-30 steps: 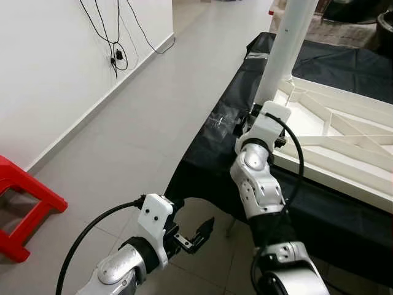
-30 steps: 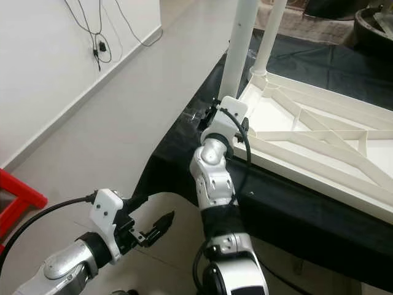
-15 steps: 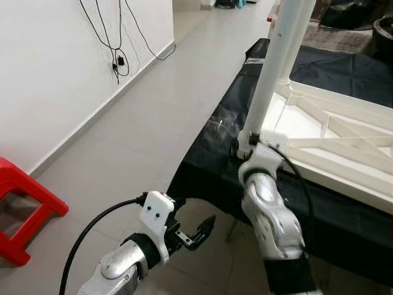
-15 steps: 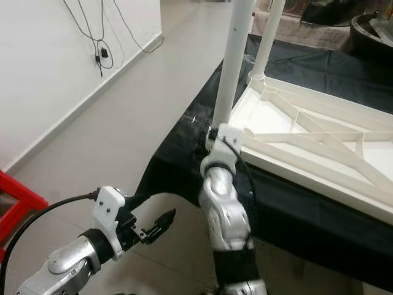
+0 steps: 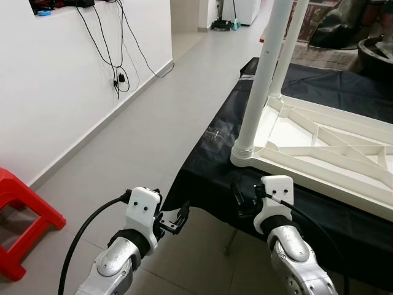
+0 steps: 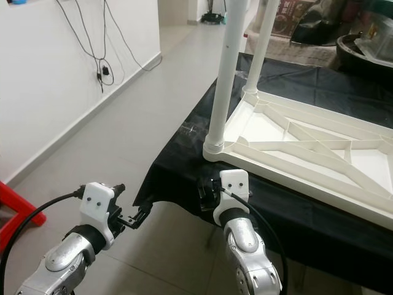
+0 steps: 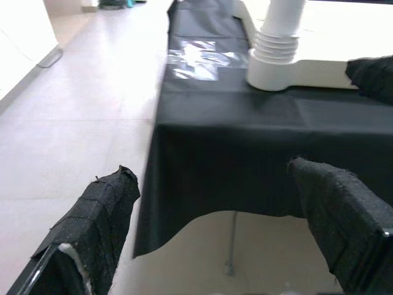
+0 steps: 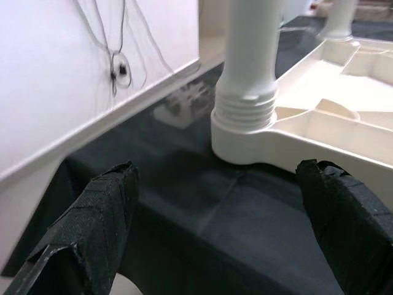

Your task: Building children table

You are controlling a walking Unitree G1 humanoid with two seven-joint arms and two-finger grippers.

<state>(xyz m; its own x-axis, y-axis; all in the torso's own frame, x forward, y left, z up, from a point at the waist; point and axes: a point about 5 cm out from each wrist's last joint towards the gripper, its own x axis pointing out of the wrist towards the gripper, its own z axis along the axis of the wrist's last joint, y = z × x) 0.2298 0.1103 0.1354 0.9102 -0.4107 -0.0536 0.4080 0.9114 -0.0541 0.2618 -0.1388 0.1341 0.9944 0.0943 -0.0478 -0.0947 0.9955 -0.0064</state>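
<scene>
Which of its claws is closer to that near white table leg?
Right. The right gripper sits just below the leg at the cloth's edge; the left gripper hangs lower, off the table's side.

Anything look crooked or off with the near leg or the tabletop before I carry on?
Nothing stands out. The upturned white tabletop lies flat on the black cloth, and the near leg stands upright in its corner socket, with a second leg behind. Both grippers, left and right, are open and off the parts.

Head stereo pair looks forward and down over the black-draped table (image 5: 209, 178) edge. Both wrist cameras sit low, close, facing the same screwed-in white leg (image 8: 249, 80), seen between their black fingers.
</scene>
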